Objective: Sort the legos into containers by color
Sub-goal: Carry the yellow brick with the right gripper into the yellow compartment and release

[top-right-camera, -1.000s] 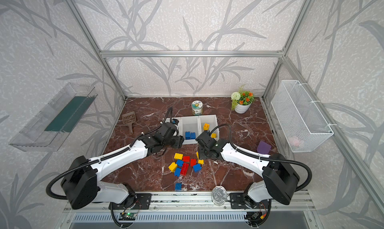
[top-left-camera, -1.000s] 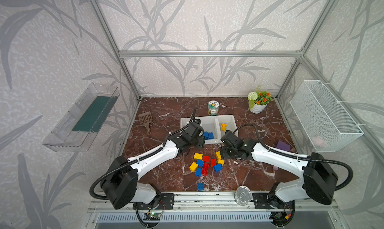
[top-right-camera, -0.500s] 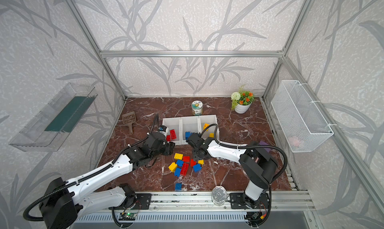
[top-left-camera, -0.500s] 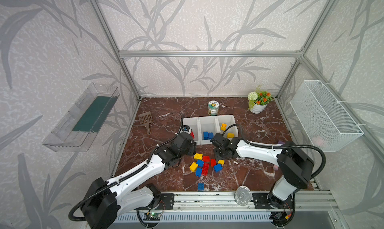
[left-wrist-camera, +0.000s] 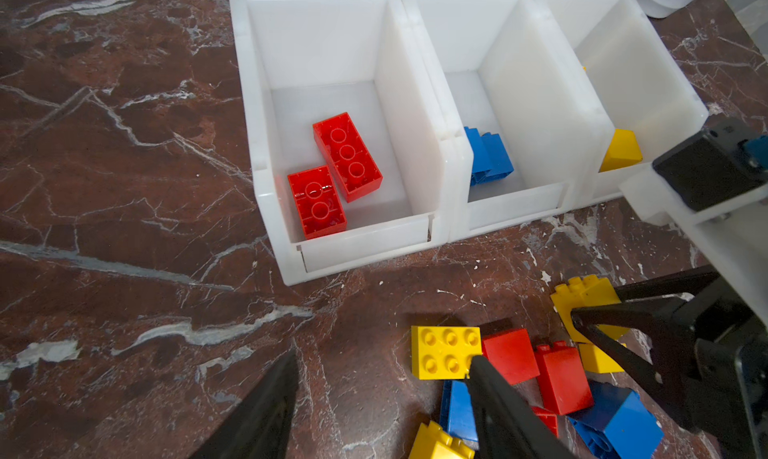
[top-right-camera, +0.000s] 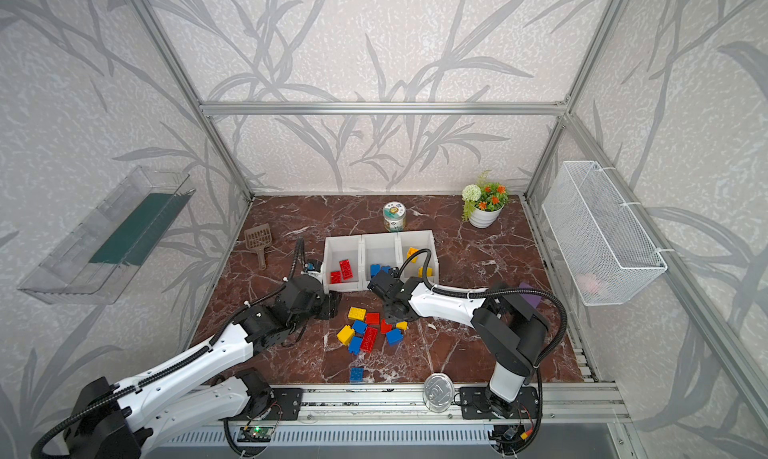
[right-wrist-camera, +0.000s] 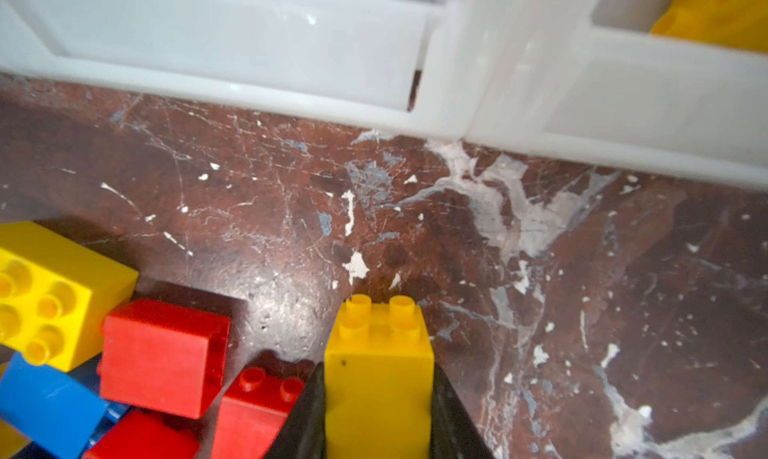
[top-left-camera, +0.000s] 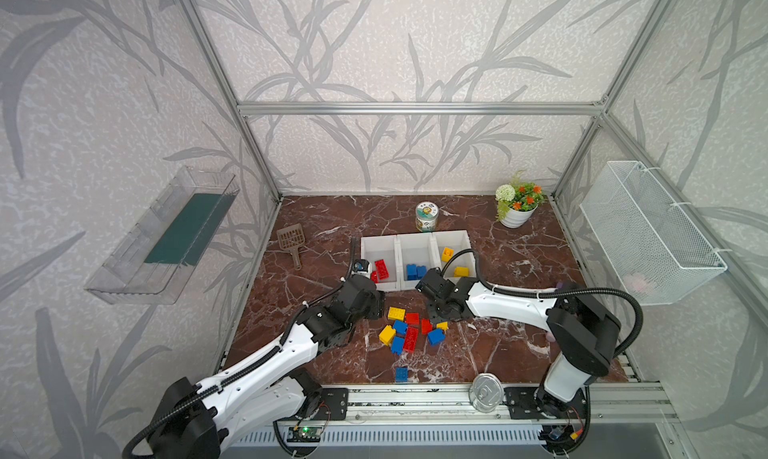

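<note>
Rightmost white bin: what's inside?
Rightmost bin holds two yellow legos in both top views: back lego, front lego. No other color shows. A black cable crosses above it and the right arm covers its near corner, so that part is unseen.

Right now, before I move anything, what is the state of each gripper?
Left gripper: open, holding nothing.
Right gripper: closed on a yellow lego.

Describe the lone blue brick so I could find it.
Start at the three white bins in the middle of the marble table; a pile of coloured bricks lies in front of them. Nearer the metal front rail sits one blue brick, alone, touching nothing.
</note>
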Motion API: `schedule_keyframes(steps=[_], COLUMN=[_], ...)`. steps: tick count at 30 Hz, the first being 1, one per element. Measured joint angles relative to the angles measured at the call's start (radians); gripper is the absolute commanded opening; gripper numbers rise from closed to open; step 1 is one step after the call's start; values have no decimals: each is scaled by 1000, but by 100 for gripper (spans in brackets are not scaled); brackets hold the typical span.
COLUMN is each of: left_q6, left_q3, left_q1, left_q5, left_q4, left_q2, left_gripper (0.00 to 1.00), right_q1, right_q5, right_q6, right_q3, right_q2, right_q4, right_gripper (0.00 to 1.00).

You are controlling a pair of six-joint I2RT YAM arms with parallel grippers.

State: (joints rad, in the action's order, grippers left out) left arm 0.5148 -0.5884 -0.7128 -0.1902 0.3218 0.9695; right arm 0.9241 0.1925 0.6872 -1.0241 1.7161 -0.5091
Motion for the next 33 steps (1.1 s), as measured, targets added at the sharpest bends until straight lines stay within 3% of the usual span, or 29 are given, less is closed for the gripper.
schedule_keyframes(steps=[8, 16, 23, 33], left_q6=[14, 20, 29, 39], left_q3=[10, 10, 10, 17], left_q1=[0, 0, 0, 0], left_q5=[-2, -3, -3, -4], left_q4=[7, 11, 16, 45], left_q2=[-14, -15, -39, -86], left_gripper=[68, 68, 68, 68], right_q1=[-32, -228, -363, -388], right_q5=[60, 92, 32, -58], right_q6=[-59, -211, -279, -295], right_q3=[-45, -129, -219, -306], right_q2=[-95, -188, -115, 34], right_q4=[-95, -68, -32, -43], right_gripper=[26, 26, 27, 27])
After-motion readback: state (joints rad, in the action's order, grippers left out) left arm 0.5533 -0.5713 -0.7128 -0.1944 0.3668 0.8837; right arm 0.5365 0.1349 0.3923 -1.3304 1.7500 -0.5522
